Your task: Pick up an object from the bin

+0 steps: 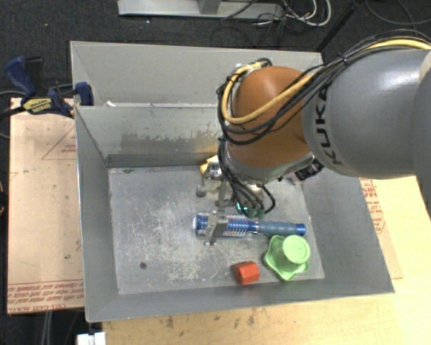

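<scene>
My gripper (209, 207) hangs below the arm's orange cover, low over the middle of the bin, and stands open. One fingertip (215, 230) rests at the left end of a blue brush-like stick (253, 227) that lies crosswise on the floor. The other fingertip (202, 184) is farther back, apart from the stick. Nothing is held between them. A green lobed cap (287, 256) lies just right of and in front of the stick. Left of it, close to the front wall, sits a small red block (246, 272).
A small yellowish thing (211, 165) sits near the back wall, partly hidden by the arm. The left half of the bin floor is bare scuffed metal. The arm and its cables cover the right rear part of the bin.
</scene>
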